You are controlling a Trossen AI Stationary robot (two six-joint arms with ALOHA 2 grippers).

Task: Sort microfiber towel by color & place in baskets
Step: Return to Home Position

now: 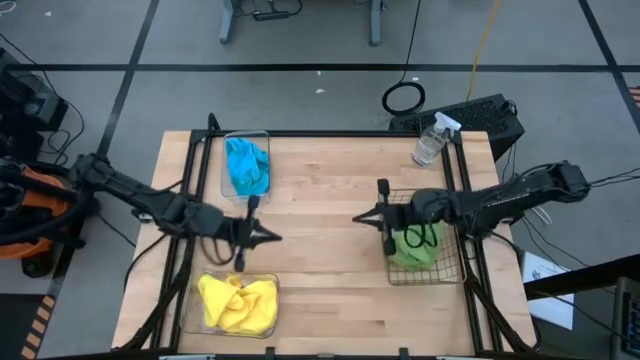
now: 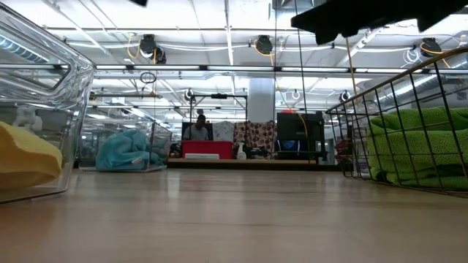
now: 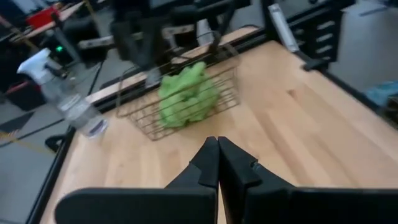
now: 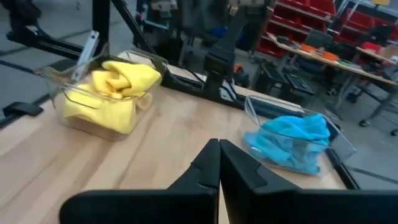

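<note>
While left gripper [image 1: 274, 237] hangs pinched, yellow towels [image 1: 238, 303] near.

Wooden table [image 1: 320, 260] bearing 2 clear tubs [image 1: 224, 170] [image 1: 190, 308], 1 wire basket [image 1: 452, 262], 1 spray bottle [image 1: 430, 143].

The high view looks straight down on the whole table [image 1: 330, 170]. The low view sits at surface height, seemingly at the edge nearest the yellow tub [image 2: 73, 95], and looks level between that tub and the wire basket [image 2: 358, 124] into the room. The left wrist view faces the wire basket, and the right wrist view faces the yellow tub and the blue tub [image 4: 339, 138], both from well above the surface.
</note>
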